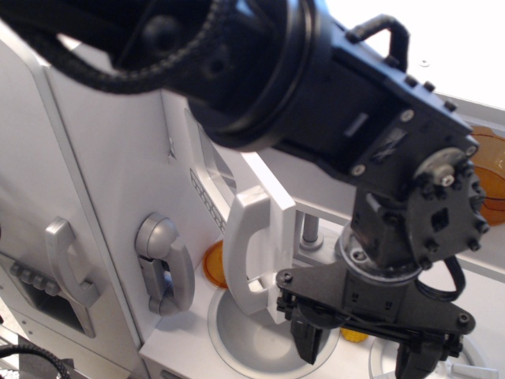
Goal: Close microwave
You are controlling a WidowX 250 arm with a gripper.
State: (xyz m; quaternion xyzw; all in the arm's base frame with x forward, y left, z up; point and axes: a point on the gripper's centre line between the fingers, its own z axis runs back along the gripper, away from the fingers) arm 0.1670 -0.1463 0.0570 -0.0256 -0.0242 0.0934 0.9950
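Observation:
The microwave door [207, 178] is a white panel with a small window and a row of grey buttons. It stands swung out from the white toy kitchen, seen nearly edge-on. Its long bar handle [251, 246] looks white here and juts toward me at the centre. The compartment behind the door is hidden. My black gripper [361, 351] hangs just right of the handle and slightly below it, fingers [308, 341] pointing down. The jaws are apart with nothing between them. I cannot tell whether the left finger touches the handle.
Two curved grey handles [166, 267] [68, 264] sit on white panels at the left. An orange pot [214, 265] shows behind the door handle. A round grey basin [256, 341] lies below the gripper. An orange object [491, 170] sits at the right edge. The arm fills the top.

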